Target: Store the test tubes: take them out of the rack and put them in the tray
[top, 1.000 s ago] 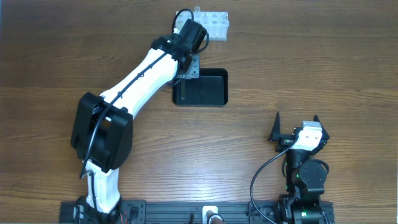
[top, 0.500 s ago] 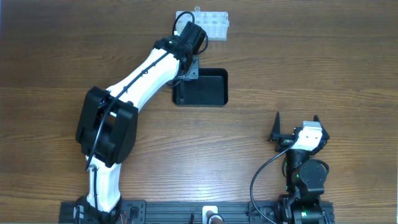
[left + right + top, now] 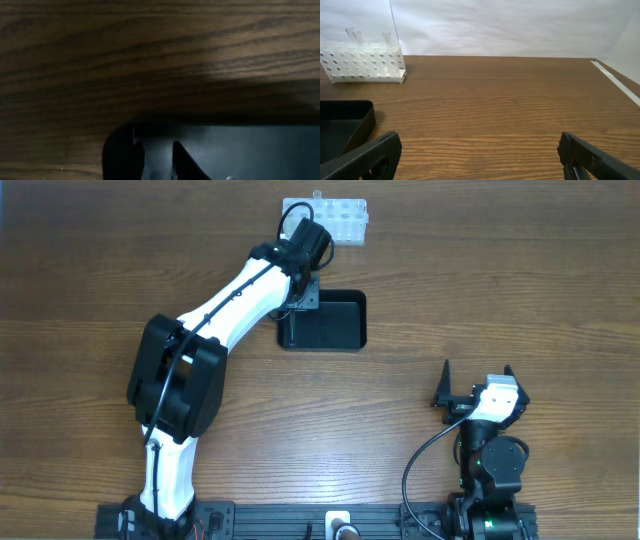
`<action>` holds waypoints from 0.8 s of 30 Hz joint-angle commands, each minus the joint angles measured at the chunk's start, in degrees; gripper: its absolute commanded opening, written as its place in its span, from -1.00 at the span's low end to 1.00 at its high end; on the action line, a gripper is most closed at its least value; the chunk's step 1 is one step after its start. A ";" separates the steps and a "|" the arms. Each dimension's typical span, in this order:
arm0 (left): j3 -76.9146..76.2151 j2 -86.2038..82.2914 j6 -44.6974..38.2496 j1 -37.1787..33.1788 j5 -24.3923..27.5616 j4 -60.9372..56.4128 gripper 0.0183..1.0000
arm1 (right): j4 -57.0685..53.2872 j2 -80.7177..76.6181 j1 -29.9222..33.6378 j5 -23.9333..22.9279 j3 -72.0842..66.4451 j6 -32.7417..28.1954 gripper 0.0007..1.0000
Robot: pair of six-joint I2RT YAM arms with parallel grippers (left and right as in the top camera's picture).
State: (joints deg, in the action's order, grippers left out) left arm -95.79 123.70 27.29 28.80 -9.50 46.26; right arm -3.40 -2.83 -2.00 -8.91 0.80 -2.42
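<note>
I am hanging my left gripper over the tray's left end, upper middle; clenched or not, I cannot tell. My right gripper is resting released, lower right.

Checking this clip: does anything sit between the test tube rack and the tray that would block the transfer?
Nothing visible does. The table between the test tube rack and the black tray is bare wood, apart from the left arm above it, with the left claw at the tray's left edge.
</note>
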 commanded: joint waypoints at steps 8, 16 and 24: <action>0.20 -1.97 0.57 -0.44 -1.49 -1.70 -0.37 | -0.02 0.28 0.37 0.28 -0.50 -0.22 0.98; 0.17 -11.80 -0.07 -0.44 -7.19 -7.65 -0.24 | -0.02 0.28 0.37 0.28 -0.50 -0.22 0.98; 0.17 -13.38 -12.22 -0.74 -8.55 -24.22 0.05 | -0.02 0.28 0.37 0.28 -0.50 -0.22 0.98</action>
State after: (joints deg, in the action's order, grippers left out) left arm -95.61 109.73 21.93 28.80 -16.62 24.77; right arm -3.40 -2.83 -2.00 -8.91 0.80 -2.44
